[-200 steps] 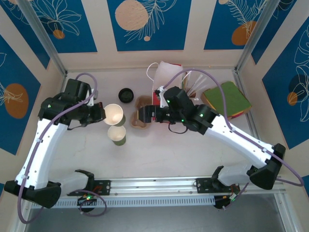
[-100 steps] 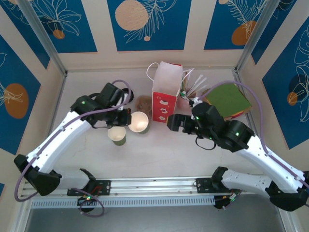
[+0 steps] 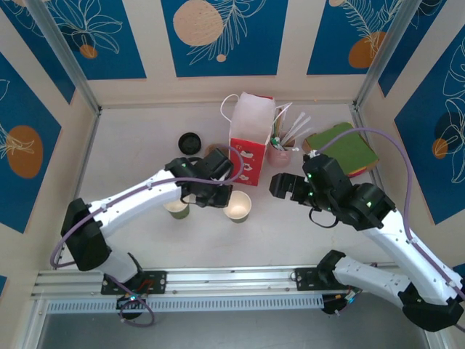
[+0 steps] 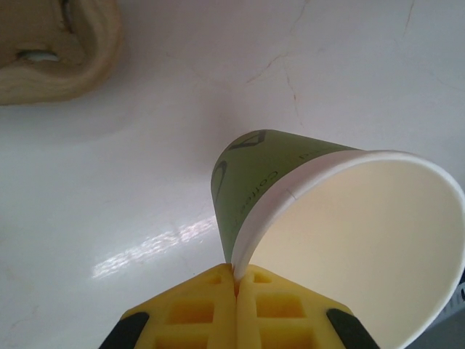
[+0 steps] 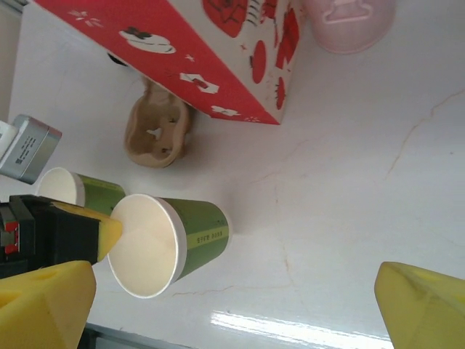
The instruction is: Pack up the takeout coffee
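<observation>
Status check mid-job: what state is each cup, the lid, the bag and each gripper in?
left gripper: shut on the held cup's rim
right gripper: open, empty
held cup: lidless, empty
second cup: lidless, standing on the table
black lid: loose on the table
bag: upright, top open

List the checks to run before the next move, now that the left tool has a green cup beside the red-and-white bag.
1. Left tool grip: shut on the rim of the lidless green cup. Ok.
2. Lid on the held cup: none, its cream inside is exposed. Not ok.
3. Right tool free: open, holding nothing. Ok.
4. Red-and-white bag ready: upright, mouth facing up. Ok.
5. Black lid: on the table, left of the bag. Whether a cup sits beneath it: cannot tell.
</observation>
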You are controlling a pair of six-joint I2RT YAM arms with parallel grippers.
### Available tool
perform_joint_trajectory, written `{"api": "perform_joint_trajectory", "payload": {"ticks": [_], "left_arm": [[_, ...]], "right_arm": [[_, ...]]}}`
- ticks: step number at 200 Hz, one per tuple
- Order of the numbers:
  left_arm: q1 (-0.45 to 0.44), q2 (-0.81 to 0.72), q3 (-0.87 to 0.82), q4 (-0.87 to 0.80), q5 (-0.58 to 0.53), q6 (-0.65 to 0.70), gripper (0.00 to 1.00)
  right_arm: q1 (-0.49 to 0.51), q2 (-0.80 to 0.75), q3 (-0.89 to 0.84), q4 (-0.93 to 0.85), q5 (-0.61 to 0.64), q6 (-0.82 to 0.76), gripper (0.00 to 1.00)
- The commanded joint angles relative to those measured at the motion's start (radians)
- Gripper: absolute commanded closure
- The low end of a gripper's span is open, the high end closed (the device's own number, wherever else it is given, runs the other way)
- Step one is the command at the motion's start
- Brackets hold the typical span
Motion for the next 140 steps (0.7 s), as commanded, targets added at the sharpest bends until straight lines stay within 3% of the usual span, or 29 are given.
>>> {"api": "perform_joint_trajectory", "payload": {"ticks": [1, 46, 140], "left_arm": [[-0.034, 0.027, -0.013, 0.038, -0.051, -0.070, 1.00], [-0.058, 0.074, -0.029, 0.047, -0.065, -0.121, 1.00], [-0.058, 0.118, -0.039, 0.026, -0.048, -0.133, 1.00]], "right_arm": [[-0.093, -0.009, -0.015, -0.004, -0.138, -0.103, 0.01], [-0.246, -0.003, -0.030, 0.033, -0.296, -0.201, 0.01], [-0.289, 0.047, -0.040, 0.064, -0.377, -0.225, 0.01]]}}
